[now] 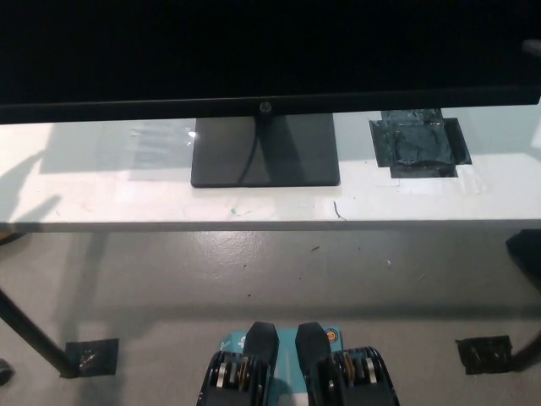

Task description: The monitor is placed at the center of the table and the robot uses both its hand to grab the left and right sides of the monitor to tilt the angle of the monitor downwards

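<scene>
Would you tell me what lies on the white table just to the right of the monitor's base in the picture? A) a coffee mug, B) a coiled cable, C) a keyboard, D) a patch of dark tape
D: a patch of dark tape lies flat on the white table, beside the monitor's square base, clear of it.

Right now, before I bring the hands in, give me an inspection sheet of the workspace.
Surface: white table, scuffed, with a clear film patch left of the stand.
Job's things: monitor at table centre, screen dark, on its rectangular base.
Clutter: dark tape patch right of the base.
Robot hands: left not in view; right only as a small pale blur at the upper right edge, state unreadable.
Cables: a thin dark line, probably a cable, curves over the base.
Surroundings: grey floor, black table legs, taped floor marks.
</scene>
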Tool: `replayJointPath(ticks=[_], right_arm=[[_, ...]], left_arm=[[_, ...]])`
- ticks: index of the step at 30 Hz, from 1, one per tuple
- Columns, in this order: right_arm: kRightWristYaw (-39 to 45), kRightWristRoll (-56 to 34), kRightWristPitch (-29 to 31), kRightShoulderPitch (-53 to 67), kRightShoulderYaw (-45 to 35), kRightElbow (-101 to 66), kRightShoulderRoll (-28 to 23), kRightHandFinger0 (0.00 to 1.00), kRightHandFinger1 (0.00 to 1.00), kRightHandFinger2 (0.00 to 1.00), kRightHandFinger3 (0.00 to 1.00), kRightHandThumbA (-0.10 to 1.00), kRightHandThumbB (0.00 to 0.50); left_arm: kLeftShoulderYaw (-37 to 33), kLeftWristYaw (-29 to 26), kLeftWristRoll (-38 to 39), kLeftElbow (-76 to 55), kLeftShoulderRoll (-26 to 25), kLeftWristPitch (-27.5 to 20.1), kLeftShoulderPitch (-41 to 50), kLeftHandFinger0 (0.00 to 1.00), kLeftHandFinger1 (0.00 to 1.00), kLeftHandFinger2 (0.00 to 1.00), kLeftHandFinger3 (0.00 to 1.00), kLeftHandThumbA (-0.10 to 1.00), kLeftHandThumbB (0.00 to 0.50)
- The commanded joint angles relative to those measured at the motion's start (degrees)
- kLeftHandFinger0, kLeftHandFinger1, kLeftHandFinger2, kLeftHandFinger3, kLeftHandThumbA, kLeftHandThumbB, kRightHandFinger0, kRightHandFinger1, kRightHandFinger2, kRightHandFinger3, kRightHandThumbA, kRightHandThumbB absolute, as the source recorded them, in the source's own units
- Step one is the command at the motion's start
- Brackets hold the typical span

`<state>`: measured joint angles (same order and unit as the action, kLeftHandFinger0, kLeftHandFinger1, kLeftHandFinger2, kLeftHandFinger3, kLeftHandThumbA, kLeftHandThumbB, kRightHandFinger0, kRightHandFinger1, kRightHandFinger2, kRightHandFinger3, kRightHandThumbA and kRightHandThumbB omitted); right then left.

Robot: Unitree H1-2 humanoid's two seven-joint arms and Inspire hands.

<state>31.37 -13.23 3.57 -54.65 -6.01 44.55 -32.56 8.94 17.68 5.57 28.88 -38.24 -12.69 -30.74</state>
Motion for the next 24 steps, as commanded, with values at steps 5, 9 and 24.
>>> replayJointPath(ticks=[5, 9, 24], right_arm=[[1.6, 1.3, 0.9, -3.7, 1.4, 0.9, -1.7, 1.00, 1.00, 1.00, 1.00, 0.89, 0.416], [1.5, 1.7, 1.5, -3.9, 1.8, 3.0, -1.3, 1.00, 1.00, 1.00, 1.00, 0.90, 0.412], [1.0, 4.5, 3.0, -4.7, 4.5, 5.9, -0.3, 1.00, 1.00, 1.00, 1.00, 0.97, 0.447]], left_arm=[[-3.5, 1.3, -3.5, -1.3, -1.5, 0.5, -6.9, 1.00, 1.00, 1.00, 1.00, 1.00, 0.423], [-4.5, 2.0, -3.2, -1.7, -0.9, 0.9, -8.1, 1.00, 1.00, 1.00, 1.00, 1.00, 0.436], [-6.1, 3.2, -2.4, 1.0, 0.9, 0.4, -10.8, 1.00, 1.00, 1.00, 1.00, 0.97, 0.383]])
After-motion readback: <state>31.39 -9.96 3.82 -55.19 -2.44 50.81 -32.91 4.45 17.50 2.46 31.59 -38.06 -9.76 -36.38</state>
